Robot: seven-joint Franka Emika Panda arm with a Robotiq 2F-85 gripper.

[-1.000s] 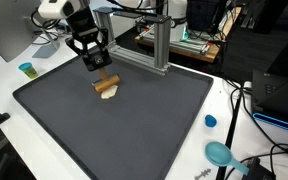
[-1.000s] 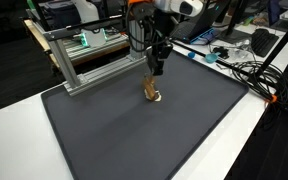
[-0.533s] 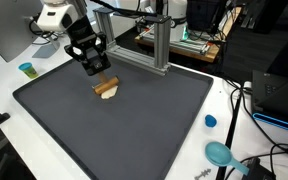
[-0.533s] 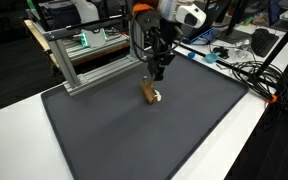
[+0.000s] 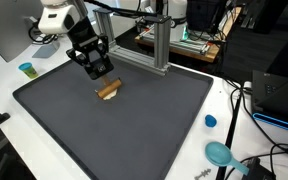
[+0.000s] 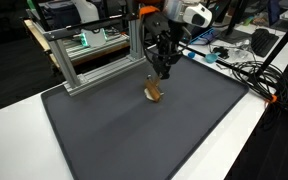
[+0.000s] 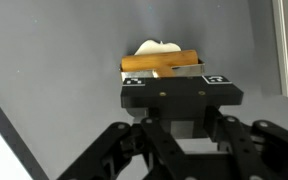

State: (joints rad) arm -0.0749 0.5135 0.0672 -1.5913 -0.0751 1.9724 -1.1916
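Wrist view: the black Robotiq gripper [image 7: 174, 85] fills the lower half of the frame, and a small tan wooden roller with a pale rounded piece [image 7: 159, 62] shows just beyond its body over the dark grey mat [image 7: 54, 60]. The fingertips are hidden behind the gripper body, so whether the jaws are apart or together cannot be told from this view.

Both exterior views show the gripper [image 5: 97, 70] [image 6: 164, 72] raised above the mat, holding the wooden roller by its handle over the mat's far half. An aluminium extrusion frame [image 5: 156, 45] stands at the mat's far edge. A small blue cap [image 5: 211, 121] and a teal round object [image 5: 220, 153] lie on the white table [image 5: 229, 110] to the right, well apart from the gripper.
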